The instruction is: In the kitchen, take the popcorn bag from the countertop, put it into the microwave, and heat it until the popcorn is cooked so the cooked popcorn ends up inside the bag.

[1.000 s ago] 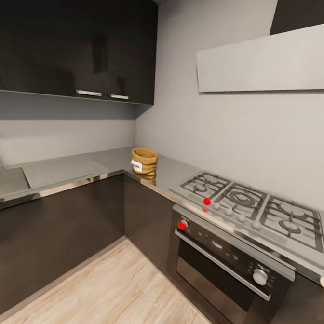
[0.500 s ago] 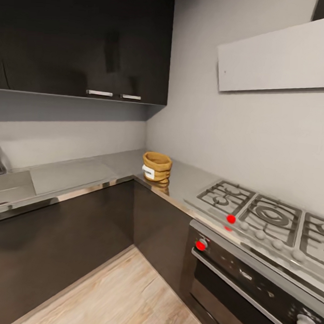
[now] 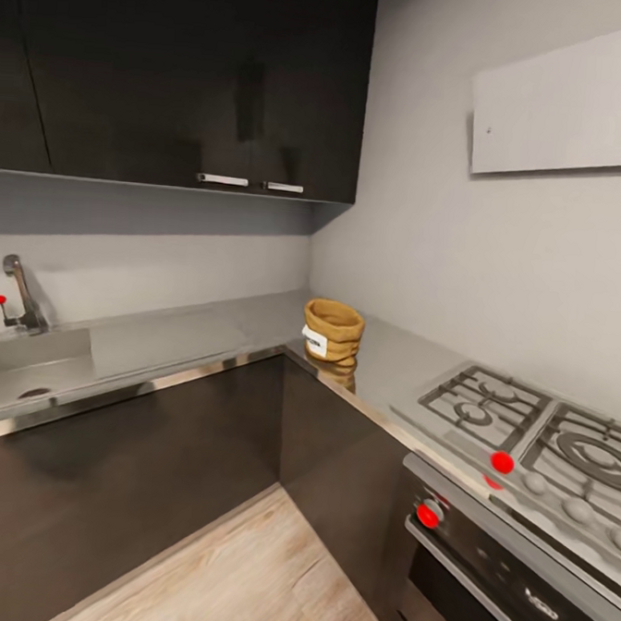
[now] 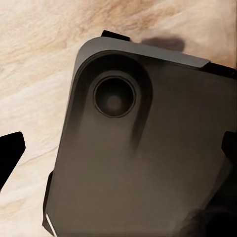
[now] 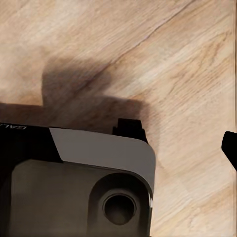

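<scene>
Over at the inside corner of the L-shaped bench [image 3: 207,326], the popcorn bag [image 3: 331,331] stands upright, rolled rim up, white label facing roughly 7 o'clock from the bag. It sits close to the front edge where the two runs meet, well apart from the gas hob [image 3: 524,432] out at 4 o'clock and from the sink [image 3: 24,365] and tap [image 3: 20,295] at 9 o'clock.

Step in hand looks like the approach, base rolling toward the corner, no reach begun. Both wrist cameras look down at the wooden floor [image 5: 163,54] and the robot's own grey base [image 4: 138,158], so I'd guess the arms hang low. Left hand [image 4: 118,158]: dark tips at opposite edges of its view suggest it's spread wide and released, nothing in it. Right hand: one dark tip at the frame edge, so I can't tell.

To do it well I'd stop square to the corner, not too deep, since the cabinet fronts [image 3: 151,466] close in from both sides. The oven [image 3: 514,584] juts at 5 o'clock, so keep the base clear of it. Upper cabinets [image 3: 179,70] overhang, but there's decent headroom above the bag for coming in from the top. Bare bench lies around it on all sides.
</scene>
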You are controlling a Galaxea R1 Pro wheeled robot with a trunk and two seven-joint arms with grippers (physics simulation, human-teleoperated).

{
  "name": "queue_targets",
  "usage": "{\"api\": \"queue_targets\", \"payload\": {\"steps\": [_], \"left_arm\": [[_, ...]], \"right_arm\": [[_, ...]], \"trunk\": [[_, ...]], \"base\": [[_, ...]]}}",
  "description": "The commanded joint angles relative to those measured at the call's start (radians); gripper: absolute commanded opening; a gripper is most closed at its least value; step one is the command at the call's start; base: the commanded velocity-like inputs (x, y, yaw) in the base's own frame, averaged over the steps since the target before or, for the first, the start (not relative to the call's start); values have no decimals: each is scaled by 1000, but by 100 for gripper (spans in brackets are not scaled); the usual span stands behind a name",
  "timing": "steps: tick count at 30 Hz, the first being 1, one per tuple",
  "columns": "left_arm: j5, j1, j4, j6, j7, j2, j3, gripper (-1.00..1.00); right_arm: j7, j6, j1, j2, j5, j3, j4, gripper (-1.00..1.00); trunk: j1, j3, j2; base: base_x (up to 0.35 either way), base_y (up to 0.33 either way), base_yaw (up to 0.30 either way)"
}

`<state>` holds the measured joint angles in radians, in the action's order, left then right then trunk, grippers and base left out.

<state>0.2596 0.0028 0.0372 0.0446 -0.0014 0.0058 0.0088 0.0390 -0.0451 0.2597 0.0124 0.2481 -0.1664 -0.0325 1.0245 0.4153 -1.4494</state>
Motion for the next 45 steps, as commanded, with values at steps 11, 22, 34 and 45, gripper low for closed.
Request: {"api": "queue_targets", "payload": {"steps": [11,22,34,45], "left_arm": [[7,0,2,3,7,-1,5,100],[6,0,1,3,11,-2,4,100],[6,0,1,3,11,-1,4,100],[6,0,1,3,11,-1,3,100]], "right_arm": [[4,-5,1,5,10,-7,-1,100],[4,0,1,5,10,-7,-1,100],[3,-3,1,9,8,-7,-1,100],[9,2,-48,2,7,-8,-3,100]], "trunk": [[0,1,0],[-11,-9,21],[-57,-46,105],[-99,-81,182]], "base": [[100,0,1],[0,0,0],[0,0,0],[0,0,0]]}}
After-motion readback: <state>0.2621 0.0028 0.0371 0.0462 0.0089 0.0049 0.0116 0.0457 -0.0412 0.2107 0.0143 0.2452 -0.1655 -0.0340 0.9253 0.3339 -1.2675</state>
